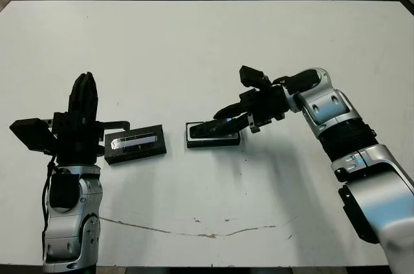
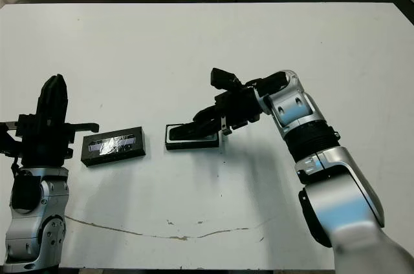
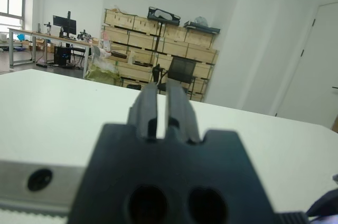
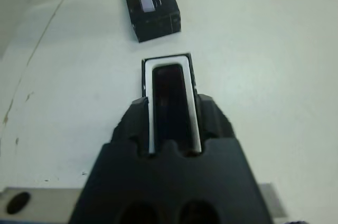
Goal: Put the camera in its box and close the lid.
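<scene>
Near the table's middle we reach our right gripper (image 4: 170,115) low over the box (image 4: 149,68), fingers slightly apart, the camera (image 4: 169,94) lying inside. No writing is legible. Our left gripper (image 1: 83,103) points forward, fingers together, beside the lid (image 1: 134,144), bare table all round
</scene>
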### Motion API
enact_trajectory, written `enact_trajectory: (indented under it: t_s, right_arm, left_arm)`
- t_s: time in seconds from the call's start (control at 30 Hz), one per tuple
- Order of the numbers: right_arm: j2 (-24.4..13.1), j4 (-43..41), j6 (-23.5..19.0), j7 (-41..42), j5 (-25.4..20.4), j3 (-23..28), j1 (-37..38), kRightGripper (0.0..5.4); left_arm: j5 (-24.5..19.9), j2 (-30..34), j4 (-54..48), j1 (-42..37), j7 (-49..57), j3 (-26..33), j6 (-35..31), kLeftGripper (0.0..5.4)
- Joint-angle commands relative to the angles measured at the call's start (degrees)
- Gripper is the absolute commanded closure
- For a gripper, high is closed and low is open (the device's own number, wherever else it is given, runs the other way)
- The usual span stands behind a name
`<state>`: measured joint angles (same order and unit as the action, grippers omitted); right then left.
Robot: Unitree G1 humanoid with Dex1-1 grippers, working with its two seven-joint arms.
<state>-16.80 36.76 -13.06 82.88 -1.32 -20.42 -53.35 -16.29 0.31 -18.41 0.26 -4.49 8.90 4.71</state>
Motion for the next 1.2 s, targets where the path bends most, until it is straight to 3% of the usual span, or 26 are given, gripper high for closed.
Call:
enact_trajectory:
  t_s: [0.03,0.23,0.4,0.53,0.77,0.9,1.03,1.2]
  right_arm:
    - [-0.5,1.2,1.6,2.7,-0.3,-0.3,-1.1,3.32]
    - [-1.2,1.9,1.3,7.5,-1.1,-0.4,-2.1,1.99]
    - [-1.5,2.2,4.6,9.2,-1.6,0.2,-1.9,0.91]
    - [-2.0,2.3,2.9,9.6,-2.0,0.4,-2.3,0.03]
    - [-3.7,-3.4,-3.1,5.8,-6.2,5.6,-0.4,0.01]
    - [-4.7,-14.0,-7.9,-6.1,-9.7,12.9,6.6,0.01]
    - [-3.8,-29.8,-11.5,-20.7,-11.9,19.0,17.6,0.6]
    - [-3.8,-45.1,-8.6,-33.0,-13.0,24.8,31.0,1.78]
  left_arm:
    - [0.7,0.2,1.2,1.0,0.0,0.0,0.1,5.4]
    - [0.7,0.1,1.3,1.0,0.1,0.0,0.2,5.4]
    - [0.3,0.2,1.3,1.0,-0.1,0.1,0.0,5.4]
    - [0.4,0.2,1.4,1.0,-0.1,0.1,0.2,5.4]
    - [-0.4,0.2,1.2,1.1,-0.2,0.2,-0.3,5.4]
    - [-0.2,0.2,0.9,1.3,0.0,0.2,-0.5,5.4]
    - [0.1,0.3,1.3,1.2,-0.2,0.3,0.0,5.4]
    - [-0.1,0.5,1.4,1.2,-0.1,0.7,-0.1,5.4]
